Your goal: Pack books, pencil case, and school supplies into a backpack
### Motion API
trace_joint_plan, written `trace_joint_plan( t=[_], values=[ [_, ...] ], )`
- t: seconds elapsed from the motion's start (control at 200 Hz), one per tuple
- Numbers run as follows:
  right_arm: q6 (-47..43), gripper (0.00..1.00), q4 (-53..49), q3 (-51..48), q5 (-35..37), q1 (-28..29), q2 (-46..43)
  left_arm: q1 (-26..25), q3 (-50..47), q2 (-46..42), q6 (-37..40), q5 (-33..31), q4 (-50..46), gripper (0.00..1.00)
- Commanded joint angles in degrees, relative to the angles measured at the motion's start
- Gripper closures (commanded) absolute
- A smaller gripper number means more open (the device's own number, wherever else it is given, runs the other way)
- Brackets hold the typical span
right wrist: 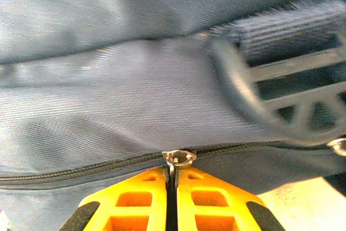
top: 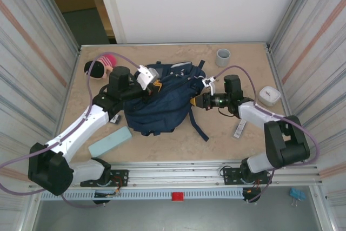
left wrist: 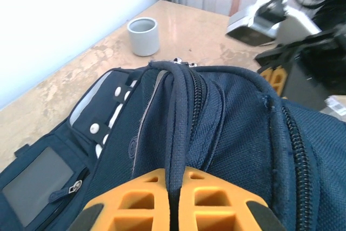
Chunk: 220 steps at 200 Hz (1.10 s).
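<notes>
Lying diagonally, backpack (top: 162, 109); left pincer (top: 153, 86) clamped on fabric edge, right pincer (top: 195, 101) on zipper pull (right wrist: 179, 158)

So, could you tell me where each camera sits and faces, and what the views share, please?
Top external: above and behind the arms, looking down at the table; both arms flank the backpack.
Left wrist: on the left arm, facing across the backpack toward the grey cup; left fingers shut on the backpack's fabric edge.
Right wrist: close against backpack fabric; right fingers shut on a zip pull.
Shared: backpack in all; cup in the first two.
</notes>
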Motion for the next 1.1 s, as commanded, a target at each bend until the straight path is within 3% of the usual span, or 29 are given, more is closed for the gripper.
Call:
trace_joint_plan(
  t=[0.0, 0.241, 0.551, 0.792, 0.952, 0.992, 1.097],
  values=[
    [1.2, 0.95, -4.4, 0.3, 0.3, 1.4, -5.9, -1.9, 1.1, -2.1, -0.1, -13.6, 5.9, 1.0],
    [3.9, 0.95, -13.8, 3.0, 2.5, 5.1, -12.0, -8.9, 2.4, 1.9, 4.2, -30.7, 4.5, 1.0],
    [9.0, 0.94, -21.7, 6.0, 10.0, 14.3, -16.4, -13.5, 7.2, 10.4, 1.4, -42.7, 5.8, 1.0],
    [23.6, 0.93, -15.2, 6.0, 21.5, 25.0, -13.9, -16.0, 9.5, 15.3, -4.6, -38.3, 9.1, 1.0],
    [27.8, 0.89, -9.6, 5.5, 23.9, 28.0, -10.9, -16.0, 8.6, 14.9, -5.2, -32.9, 11.5, 1.0],
    [28.0, 0.81, -9.6, 5.1, 24.2, 28.0, -11.5, -15.5, 8.1, 14.3, -4.5, -30.0, 11.6, 1.0],
    [28.3, 0.49, -11.0, 3.2, 25.5, 26.0, -16.1, -12.9, 6.3, 11.7, -3.8, -21.6, 10.8, 1.0]
  ],
)
